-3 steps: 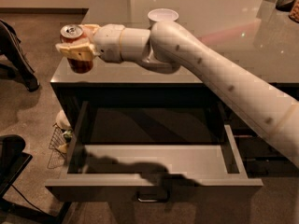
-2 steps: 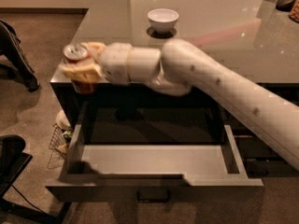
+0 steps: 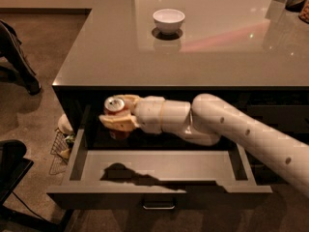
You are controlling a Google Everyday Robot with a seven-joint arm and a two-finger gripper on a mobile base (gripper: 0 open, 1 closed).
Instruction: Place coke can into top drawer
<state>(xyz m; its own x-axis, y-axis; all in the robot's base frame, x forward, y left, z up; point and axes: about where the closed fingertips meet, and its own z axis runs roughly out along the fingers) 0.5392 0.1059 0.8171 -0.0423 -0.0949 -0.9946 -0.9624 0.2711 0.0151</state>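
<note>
The end effector [image 3: 117, 113] is gripping the coke can [image 3: 114, 105], with its fingers closed around the can's sides. It is holding the can over the left rear part of the open top drawer [image 3: 188, 164], just in front of the cabinet opening the drawer slides out of. The can is sitting roughly upright, with its silver top facing up and its red body showing beneath the fingers. It appears to be hanging clear of the drawer's grey floor, since a shadow [image 3: 120, 172] is lying on that floor nearer the drawer's front.

The step in hand looks like the lowering. To do it well, the arm is best coming straight down so that the can is staying upright and clear of the drawer's left wall. The forearm is crossing above the drawer's right side, so it is probably needing watching against the rim there. The grip is likely best held until the can's base is resting flat on the drawer floor. After that, the fingers would be opening gently and lifting away without brushing the can. The white bowl [image 3: 168, 20] is sitting on the tabletop [image 3: 217, 62] well behind the drawer, out of the way.
</note>
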